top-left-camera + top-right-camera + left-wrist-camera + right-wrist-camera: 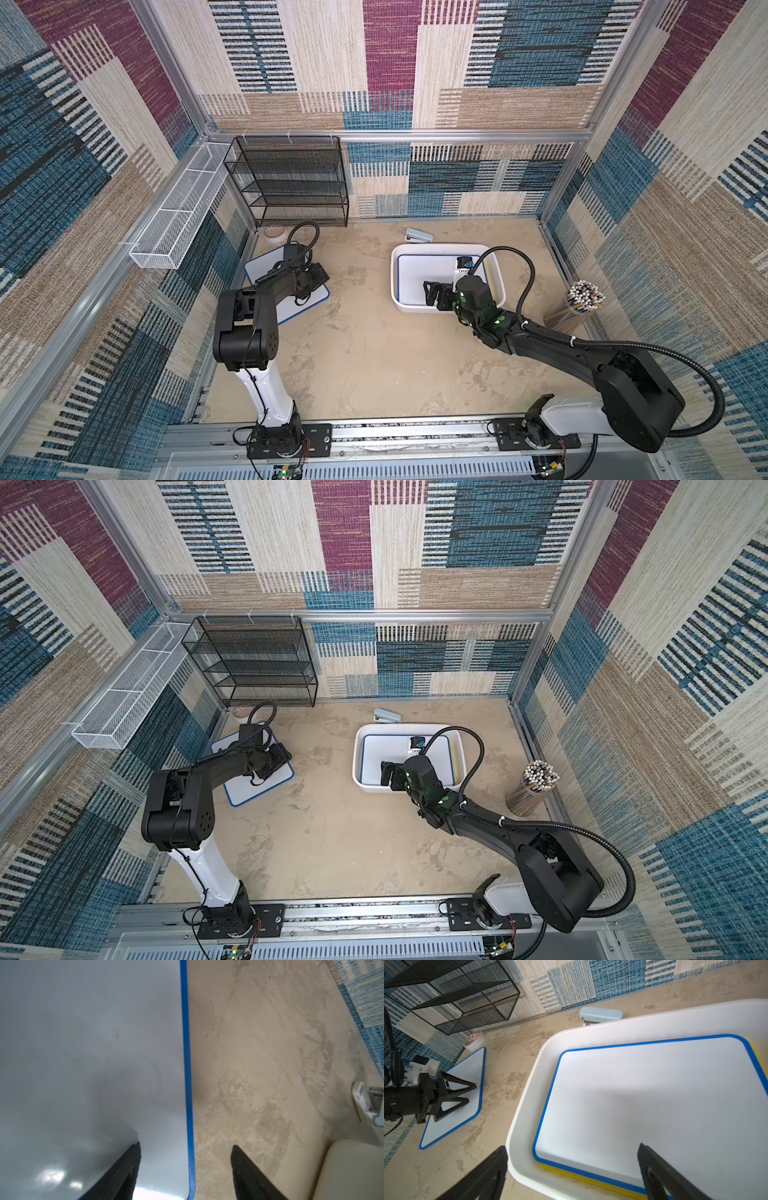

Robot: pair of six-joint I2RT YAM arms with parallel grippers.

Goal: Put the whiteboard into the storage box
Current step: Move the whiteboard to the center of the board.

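The white whiteboard (pixel 243 789) at 10 o'clock is edged in blue; the box (pixel 358 754) at 2 o'clock is coloured white.

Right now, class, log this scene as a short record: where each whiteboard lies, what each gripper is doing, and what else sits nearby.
storage box: holds a blue-framed whiteboard lying on a yellow-framed board
second whiteboard: flat on the table, outside the box
left gripper: open, straddling that whiteboard's blue edge
right gripper: open, over the box's rim, holding nothing
nearby: stapler behind the box; tape roll beside the second whiteboard
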